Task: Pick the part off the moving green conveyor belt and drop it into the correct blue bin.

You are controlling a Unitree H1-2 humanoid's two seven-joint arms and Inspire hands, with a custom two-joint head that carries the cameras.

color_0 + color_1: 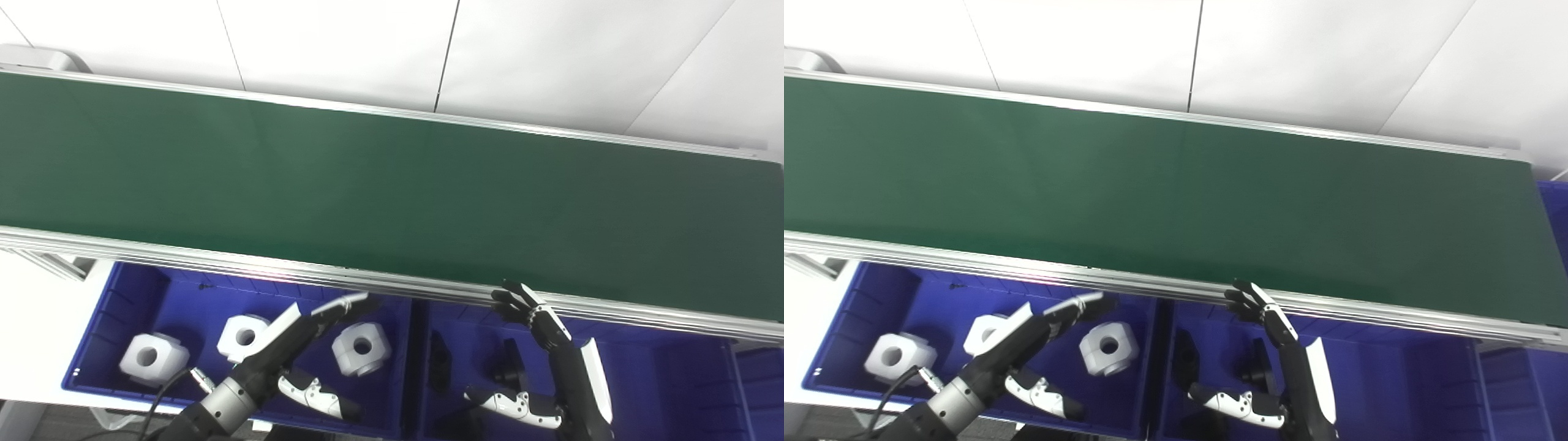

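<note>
White parts (361,348) in left blue bin (110,318), black parts (511,367) right.

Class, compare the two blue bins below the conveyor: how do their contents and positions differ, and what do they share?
The left blue bin holds three white blocky parts, each with a round hole; the right blue bin holds dark parts whose shape is hard to make out. The left hand hangs open over the left bin, the right hand over the right bin. Both bins are blue and sit side by side under the green belt's near rail.
</note>
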